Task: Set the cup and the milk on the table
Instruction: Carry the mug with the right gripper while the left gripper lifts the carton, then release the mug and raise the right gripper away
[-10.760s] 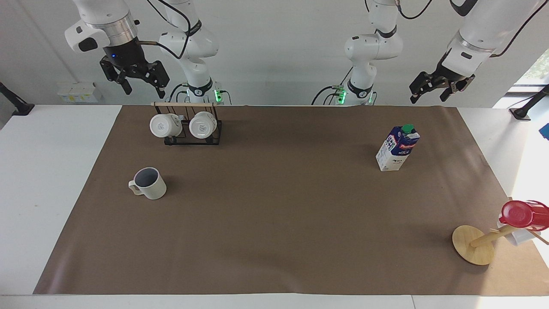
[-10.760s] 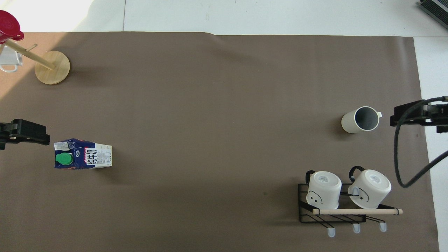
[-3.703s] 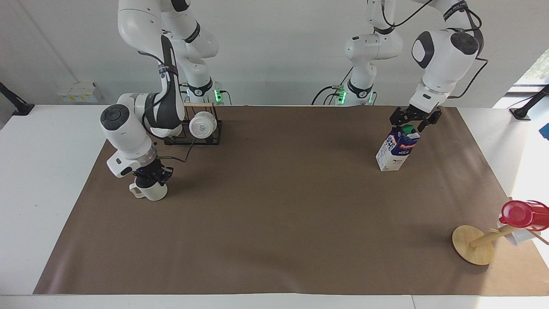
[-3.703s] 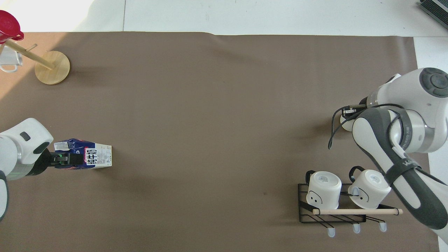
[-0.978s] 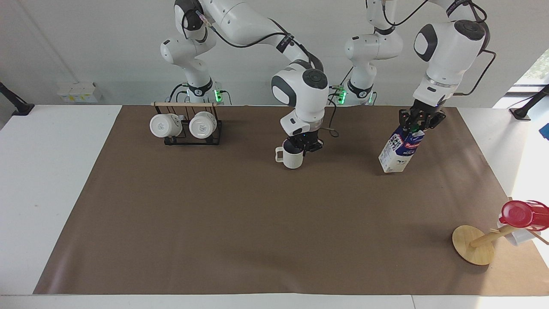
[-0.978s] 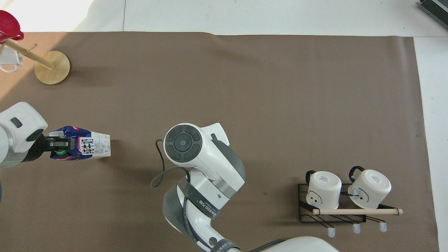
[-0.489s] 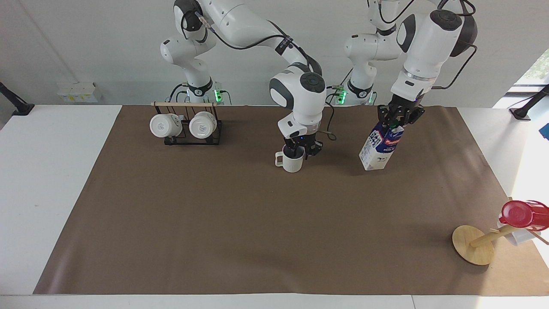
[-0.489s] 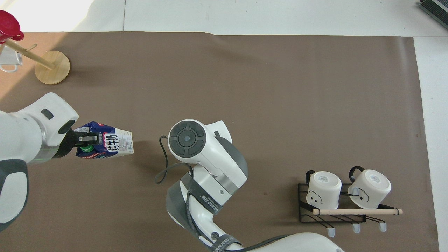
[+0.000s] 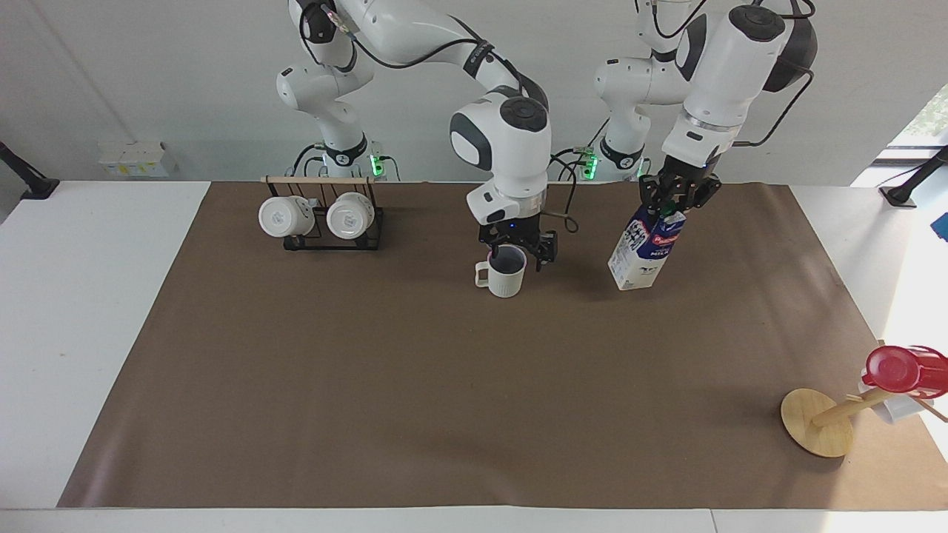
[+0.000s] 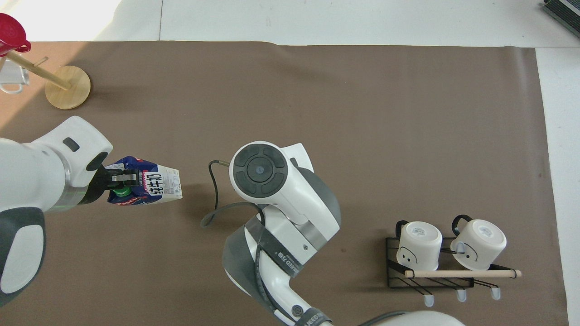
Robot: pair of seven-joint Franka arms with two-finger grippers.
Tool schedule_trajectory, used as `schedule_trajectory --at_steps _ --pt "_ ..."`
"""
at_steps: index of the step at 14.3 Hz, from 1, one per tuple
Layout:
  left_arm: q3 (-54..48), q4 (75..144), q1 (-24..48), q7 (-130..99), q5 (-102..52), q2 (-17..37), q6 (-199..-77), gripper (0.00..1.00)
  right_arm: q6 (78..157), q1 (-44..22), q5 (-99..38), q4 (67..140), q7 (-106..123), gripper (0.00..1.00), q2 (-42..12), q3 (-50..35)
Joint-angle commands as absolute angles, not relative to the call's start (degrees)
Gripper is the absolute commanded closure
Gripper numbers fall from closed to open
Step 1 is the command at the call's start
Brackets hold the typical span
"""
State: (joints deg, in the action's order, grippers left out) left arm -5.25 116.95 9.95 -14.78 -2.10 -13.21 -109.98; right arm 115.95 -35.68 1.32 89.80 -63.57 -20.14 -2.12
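The off-white ribbed cup [image 9: 506, 280] stands upright on the brown paper of the table [image 9: 415, 385], near the middle and toward the robots. My right gripper [image 9: 518, 250] hangs just over its rim, open and apart from it. In the overhead view the right arm's wrist hides the cup. My left gripper [image 9: 672, 206] is shut on the top of the milk carton [image 9: 638, 255], which hangs tilted beside the cup, toward the left arm's end, its base at or just above the paper. The carton [image 10: 158, 185] and left gripper [image 10: 121, 179] also show in the overhead view.
A black wire rack [image 9: 324, 216] with two smooth white mugs stands toward the right arm's end, near the robots. A wooden mug tree [image 9: 816, 422] with a red cup [image 9: 900, 369] stands at the left arm's end, farthest from the robots.
The right gripper has opened and risen off the cup, which now stands on the paper. The left gripper has carried the tilted carton closer to the cup.
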Motion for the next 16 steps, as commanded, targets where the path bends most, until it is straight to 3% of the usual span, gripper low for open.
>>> schedule_trajectory --at_steps 1,4,8,13,16 --pt "-4.6 115.4 12.9 -16.6 -2.7 -12.5 -108.4 0.63 113.1 -29.7 0.9 94.1 -56.9 0.0 -12.2 -2.5" --pt "-4.7 115.8 16.3 -19.2 -2.9 -12.6 -108.4 0.63 107.1 -23.7 1.0 95.1 -48.8 0.0 -6.8 -2.4" --pt "-4.7 117.0 20.1 -22.6 -2.9 -12.5 -108.6 0.64 106.4 -16.0 1.0 100.5 -38.4 0.0 0.6 -2.4" --pt "-4.6 119.7 23.0 -25.0 -2.9 -9.8 -112.2 0.65 99.8 -7.2 0.8 100.1 -24.8 0.0 4.7 -2.1" --pt "-4.6 120.3 23.8 -26.8 -2.9 -8.0 -116.1 0.65 98.2 -4.0 0.7 98.4 -18.9 0.0 4.0 -2.1"
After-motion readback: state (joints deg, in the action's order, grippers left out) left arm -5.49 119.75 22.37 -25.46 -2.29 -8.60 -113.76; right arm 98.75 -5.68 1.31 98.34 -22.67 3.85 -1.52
